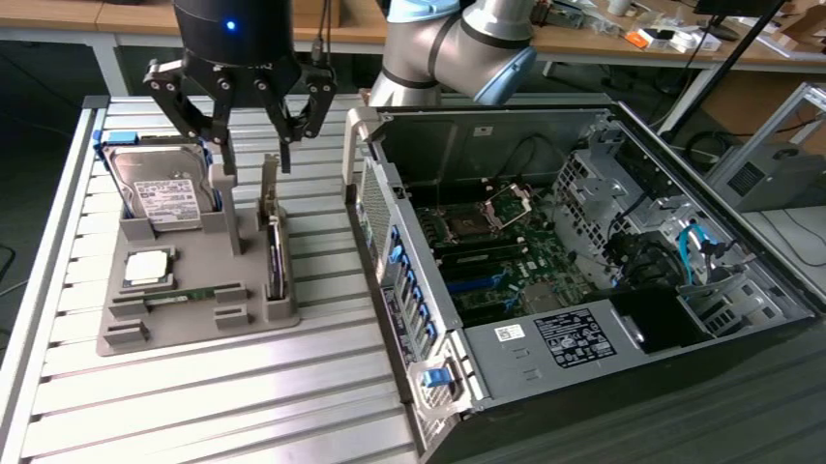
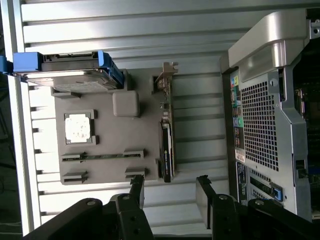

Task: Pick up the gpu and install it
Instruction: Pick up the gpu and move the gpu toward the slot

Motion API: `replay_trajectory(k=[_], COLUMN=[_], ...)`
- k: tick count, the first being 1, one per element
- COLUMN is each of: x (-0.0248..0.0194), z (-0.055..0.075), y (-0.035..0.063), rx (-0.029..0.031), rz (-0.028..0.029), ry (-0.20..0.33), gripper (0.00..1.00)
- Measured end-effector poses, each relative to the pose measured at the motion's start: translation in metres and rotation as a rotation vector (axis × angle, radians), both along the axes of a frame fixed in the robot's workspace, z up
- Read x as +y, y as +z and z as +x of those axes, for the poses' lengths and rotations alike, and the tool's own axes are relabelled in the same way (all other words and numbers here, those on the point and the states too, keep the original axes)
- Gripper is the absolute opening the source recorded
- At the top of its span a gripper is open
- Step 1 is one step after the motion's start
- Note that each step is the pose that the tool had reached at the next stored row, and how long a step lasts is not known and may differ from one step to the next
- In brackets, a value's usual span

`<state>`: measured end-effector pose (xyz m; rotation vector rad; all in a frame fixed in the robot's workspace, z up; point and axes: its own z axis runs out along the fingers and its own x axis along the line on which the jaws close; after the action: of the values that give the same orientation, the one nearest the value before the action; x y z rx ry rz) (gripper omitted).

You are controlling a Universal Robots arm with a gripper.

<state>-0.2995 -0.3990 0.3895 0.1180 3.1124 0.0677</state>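
I have the gripper (image 1: 251,145) hanging above the far end of the grey parts holder (image 1: 193,333), its jaws spread wide with nothing between them. In the wrist view the two dark fingers (image 2: 137,186) stand apart, and the gpu (image 2: 166,145) lies below the gap between them.

The gpu (image 1: 274,246) stands on edge in its slot along the holder's side nearest the open computer case (image 1: 387,227), with its silver bracket (image 1: 269,184) poking up at the far end, just under the gripper. I see no contact between fingers and card.

On the holder, a hard drive (image 1: 162,188) stands upright at the exterior view's left, a CPU chip (image 1: 149,266) lies flat in front of it, and a memory stick (image 1: 181,297) sits in the next slot. All of this rests on the slatted aluminium table (image 1: 258,396).
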Motion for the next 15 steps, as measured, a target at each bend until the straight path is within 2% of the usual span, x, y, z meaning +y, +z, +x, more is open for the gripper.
replay_trajectory(k=[8, 15], x=[0.0000, 0.0020], z=[0.000, 0.002], y=[-0.0182, -0.0282], rx=[0.0002, 0.0000], rz=[-0.0001, 0.0000], ry=[0.000, 0.000], gripper=[0.54, 0.54])
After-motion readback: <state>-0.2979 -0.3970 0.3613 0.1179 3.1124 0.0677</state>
